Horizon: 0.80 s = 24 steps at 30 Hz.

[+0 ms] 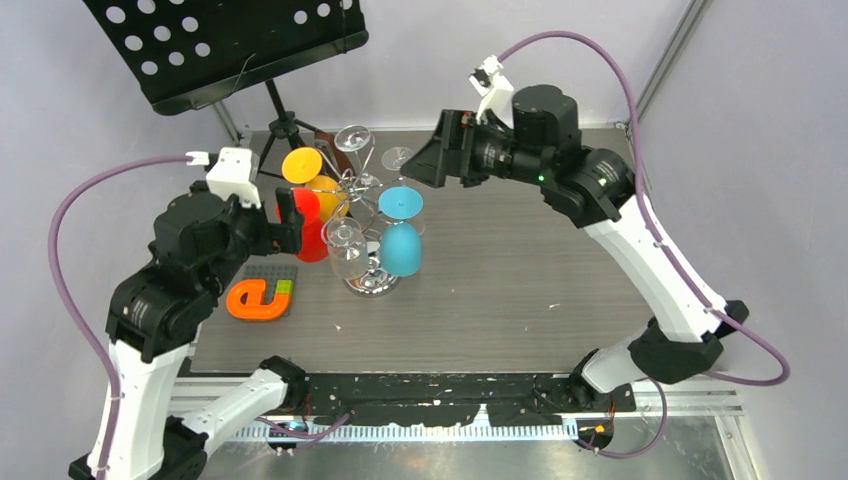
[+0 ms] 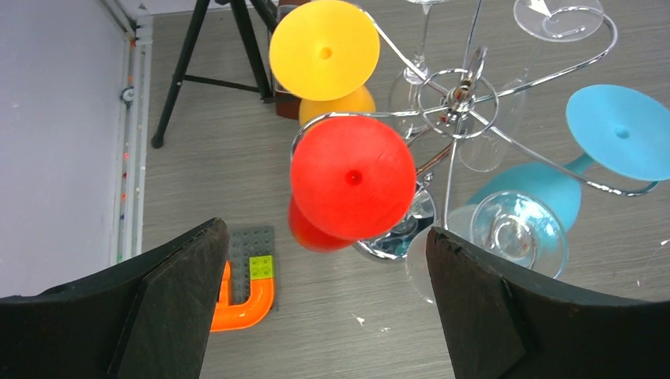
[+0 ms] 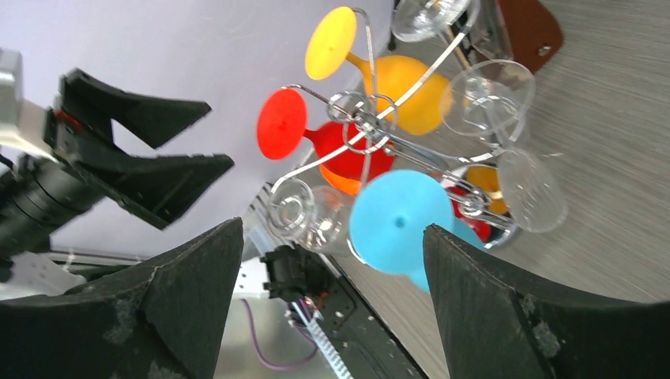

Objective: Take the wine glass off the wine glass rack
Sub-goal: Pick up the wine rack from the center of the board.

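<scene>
The chrome wine glass rack stands mid-table on its mirror base. Upside down from its scroll arms hang a red wine glass, a yellow one, a blue one and clear ones. My left gripper is open just left of the red glass; in its wrist view the red foot sits ahead of the gripper, untouched. My right gripper is open at the rack's back right. Its wrist view shows the blue foot ahead of the gripper and the rack hub.
A black perforated music stand on a tripod stands at the back left, close behind the rack. An orange U-shaped piece on a grey studded plate lies near the left arm. Grey walls close in on the table's left and right.
</scene>
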Motion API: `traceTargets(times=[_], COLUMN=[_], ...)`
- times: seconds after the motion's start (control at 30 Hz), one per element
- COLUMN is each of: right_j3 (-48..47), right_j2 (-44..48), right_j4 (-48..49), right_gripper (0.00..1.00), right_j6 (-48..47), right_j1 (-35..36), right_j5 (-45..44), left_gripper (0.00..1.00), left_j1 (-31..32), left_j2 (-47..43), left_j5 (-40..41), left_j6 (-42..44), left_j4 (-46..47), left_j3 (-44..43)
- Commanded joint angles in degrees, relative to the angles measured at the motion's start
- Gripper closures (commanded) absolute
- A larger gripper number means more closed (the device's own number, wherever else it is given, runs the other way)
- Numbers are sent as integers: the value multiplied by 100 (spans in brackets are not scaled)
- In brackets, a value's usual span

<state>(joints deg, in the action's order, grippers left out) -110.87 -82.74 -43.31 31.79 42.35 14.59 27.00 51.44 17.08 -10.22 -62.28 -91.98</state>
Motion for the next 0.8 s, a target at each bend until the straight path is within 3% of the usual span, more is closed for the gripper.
traceTargets(times=[0.0, 0.33, 0.77], right_j3=[-574, -951, -1432], right_j2=[-341, -968, -1597], right_j4=[556, 979, 862], right_gripper=[11, 17, 26], right_j6=[719, 1694, 2462], right_j1=[220, 500, 814], right_j5=[-130, -266, -967], left_gripper=[6, 6, 5], left_j1=[-11, -11, -11], left_j2=[-490, -1704, -2153], left_j5=[332, 421, 432], left_j6=[3, 26, 143], left_j4=[410, 906, 773], left_j3=[266, 1141, 1454])
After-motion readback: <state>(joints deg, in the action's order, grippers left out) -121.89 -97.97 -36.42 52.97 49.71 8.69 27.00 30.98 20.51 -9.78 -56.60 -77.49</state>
